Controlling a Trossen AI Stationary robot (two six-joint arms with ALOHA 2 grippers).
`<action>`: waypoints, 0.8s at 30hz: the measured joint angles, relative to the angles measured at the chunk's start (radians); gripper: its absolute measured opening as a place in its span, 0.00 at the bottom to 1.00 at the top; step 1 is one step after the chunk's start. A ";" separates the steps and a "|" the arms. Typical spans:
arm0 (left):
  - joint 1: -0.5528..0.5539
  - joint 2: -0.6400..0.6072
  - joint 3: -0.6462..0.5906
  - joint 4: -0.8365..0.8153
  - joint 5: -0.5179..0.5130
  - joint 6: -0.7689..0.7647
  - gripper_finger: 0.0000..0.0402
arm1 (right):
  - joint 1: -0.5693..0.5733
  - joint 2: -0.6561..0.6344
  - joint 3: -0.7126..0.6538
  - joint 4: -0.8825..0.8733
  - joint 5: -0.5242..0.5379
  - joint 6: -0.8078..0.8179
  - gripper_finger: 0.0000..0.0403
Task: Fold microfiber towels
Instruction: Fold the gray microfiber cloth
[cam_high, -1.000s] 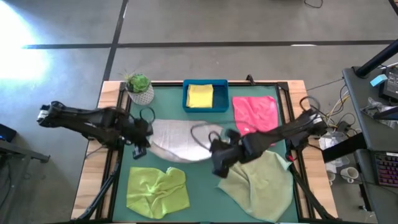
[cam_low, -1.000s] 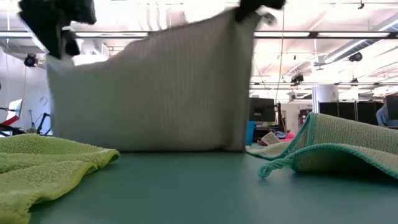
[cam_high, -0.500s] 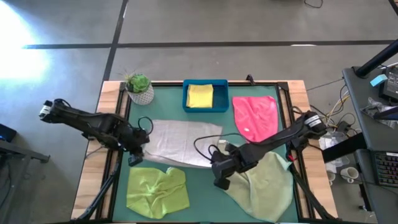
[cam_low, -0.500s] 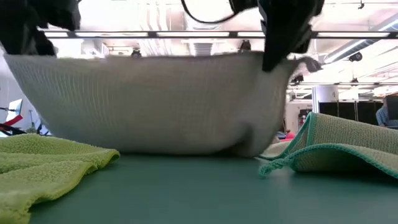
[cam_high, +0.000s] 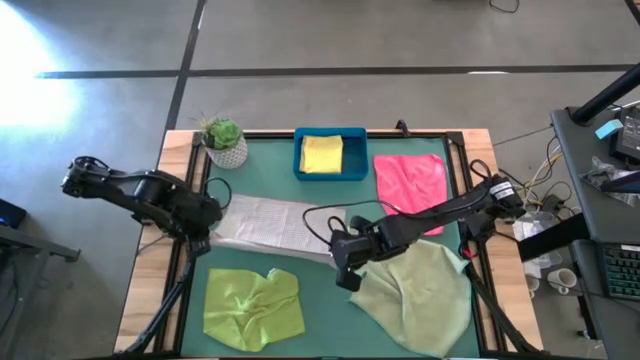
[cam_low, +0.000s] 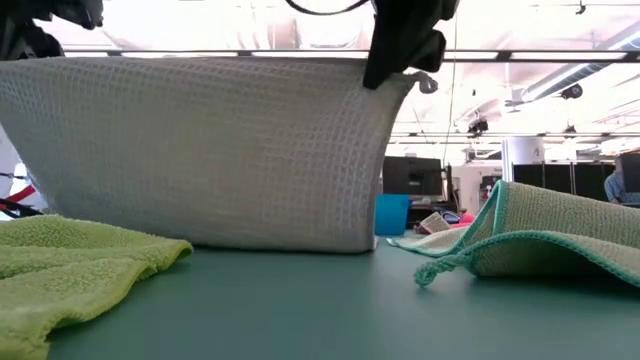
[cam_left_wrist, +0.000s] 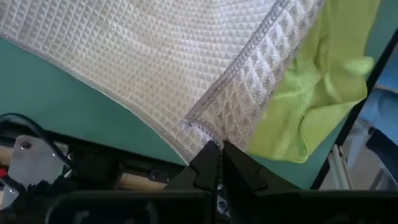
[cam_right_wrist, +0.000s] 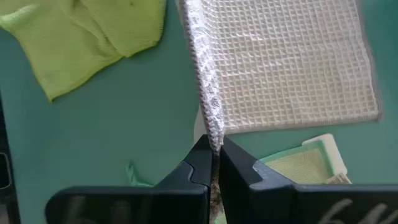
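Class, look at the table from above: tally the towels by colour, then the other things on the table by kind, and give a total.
Light grey towel: 1
Yellow towel: 1
Hot pink towel: 1
Lime green towel: 1
Pale sage green towel: 1
Blue tray: 1
Potted plant: 1
Total: 7
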 joint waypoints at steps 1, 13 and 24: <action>0.000 0.005 -0.003 0.005 -0.004 0.000 0.00 | -0.001 0.000 -0.002 0.001 -0.001 0.002 0.02; 0.000 0.114 -0.087 0.094 -0.265 0.027 0.00 | -0.017 0.003 -0.082 0.055 0.119 0.008 0.02; 0.002 0.251 -0.157 0.094 -0.581 -0.097 0.00 | -0.131 0.004 -0.242 0.200 0.238 0.038 0.02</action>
